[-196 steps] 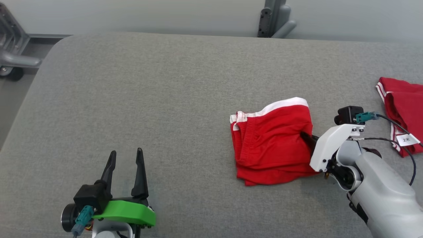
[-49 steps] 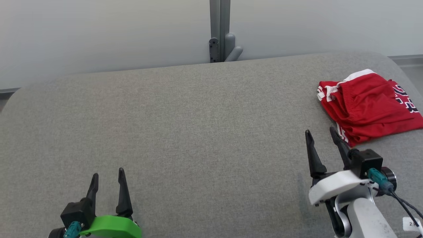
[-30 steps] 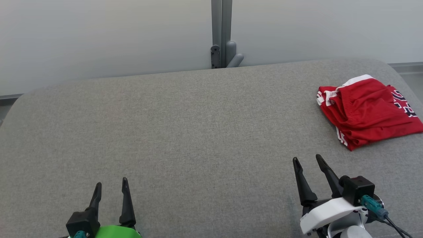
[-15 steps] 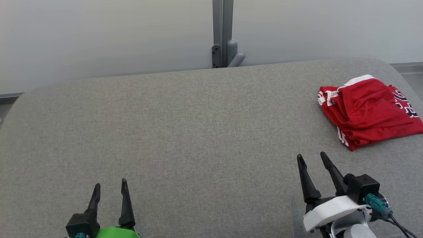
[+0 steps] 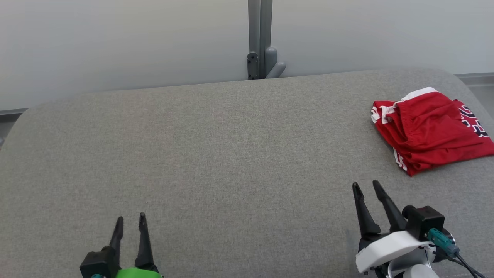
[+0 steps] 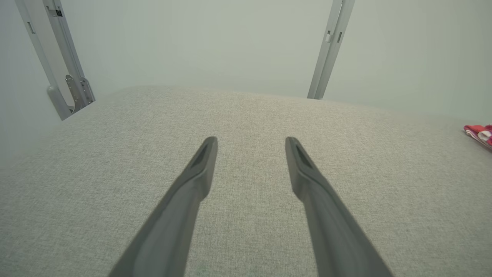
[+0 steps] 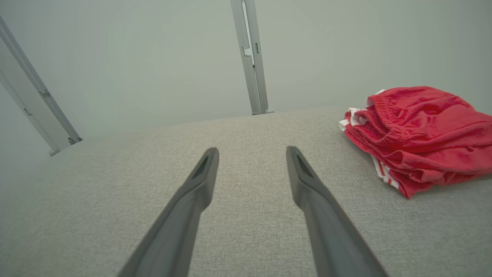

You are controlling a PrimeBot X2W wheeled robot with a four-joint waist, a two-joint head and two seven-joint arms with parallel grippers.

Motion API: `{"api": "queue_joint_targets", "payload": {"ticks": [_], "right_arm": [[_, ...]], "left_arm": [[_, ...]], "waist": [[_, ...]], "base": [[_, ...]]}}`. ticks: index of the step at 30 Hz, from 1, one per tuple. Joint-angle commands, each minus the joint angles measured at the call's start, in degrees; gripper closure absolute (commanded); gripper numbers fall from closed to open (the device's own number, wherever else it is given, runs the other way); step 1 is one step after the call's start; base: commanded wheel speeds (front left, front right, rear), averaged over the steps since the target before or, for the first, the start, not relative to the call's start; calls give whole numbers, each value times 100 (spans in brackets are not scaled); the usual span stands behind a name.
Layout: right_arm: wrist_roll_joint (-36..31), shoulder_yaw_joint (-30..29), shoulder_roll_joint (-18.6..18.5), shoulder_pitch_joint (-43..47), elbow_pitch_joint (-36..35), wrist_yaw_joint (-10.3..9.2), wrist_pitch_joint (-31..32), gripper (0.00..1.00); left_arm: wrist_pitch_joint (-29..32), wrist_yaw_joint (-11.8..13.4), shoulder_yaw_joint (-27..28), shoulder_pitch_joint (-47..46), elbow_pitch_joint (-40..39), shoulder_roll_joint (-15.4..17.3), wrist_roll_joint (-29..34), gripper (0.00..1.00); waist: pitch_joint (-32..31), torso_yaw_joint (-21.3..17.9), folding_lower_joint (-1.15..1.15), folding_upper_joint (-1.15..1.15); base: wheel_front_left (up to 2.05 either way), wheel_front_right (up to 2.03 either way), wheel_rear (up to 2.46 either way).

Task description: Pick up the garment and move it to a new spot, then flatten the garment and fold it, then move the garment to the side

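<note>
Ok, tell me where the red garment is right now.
In the head view the red garment lies at the far right of the grey table, ahead and right of the open right gripper, not touching it.

We see a grey fabric-covered table (image 5: 216, 154) with rounded far corners. Behind its far edge stands a pale, plain wall (image 5: 115, 42); a grey metal post (image 5: 259, 34) rises near that edge's middle.
</note>
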Motion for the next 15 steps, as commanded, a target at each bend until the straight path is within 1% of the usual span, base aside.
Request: {"api": "queue_joint_targets", "payload": {"ticks": [1,4,15], "right_arm": [[7,4,1,15,48,0,0,100],[63,12,11,140,225,0,12,100],[1296,-167,-53,5,264,-1,315,100]], "left_arm": [[1,0,-4,5,53,-6,-2,100],[14,-6,-3,44,254,-34,-48,100],[279,-172,123,-182,297,-38,-1203,100]], "waist": [[0,0,0,0],[0,0,0,0],[14,5,0,3]], "base": [[0,0,0],[0,0,0],[0,0,0]]}}
